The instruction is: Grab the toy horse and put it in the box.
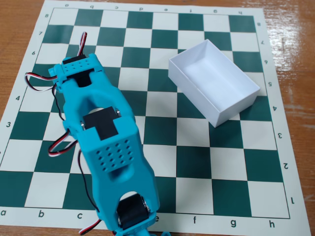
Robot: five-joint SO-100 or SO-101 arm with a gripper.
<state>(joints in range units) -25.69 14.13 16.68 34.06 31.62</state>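
Turquoise arm (106, 147): plastic body that runs from the picture's 6 o'clock edge up toward 11 o'clock in the fixed view, covering the chessboard's left-hand files.
Arm tip: ends near 10 o'clock of the board, at a black-faced block with a row of small holes along its top.
Gripper: no fingers show from this angle; the arm's own body hides them, so I cannot tell whether they are spread or pressed together.
Wires (42, 81): red, white and black strands loop out at the arm's 9 o'clock side, with another loop lower down near 8 o'clock.
Toy horse: not visible anywhere on the uncovered squares; if it lies under the arm, the picture does not show it.
Box (187, 69): white, open-topped, turned at a slant, sitting at about 3 o'clock from the arm's tip and well apart from it.
Box contents: only bare white floor shows inside.
Chessboard (206, 167): green and cream squares on a mat with letters along the bottom edge and numbers along the sides.
Table (295, 59): brown wood, visible around the mat's border.
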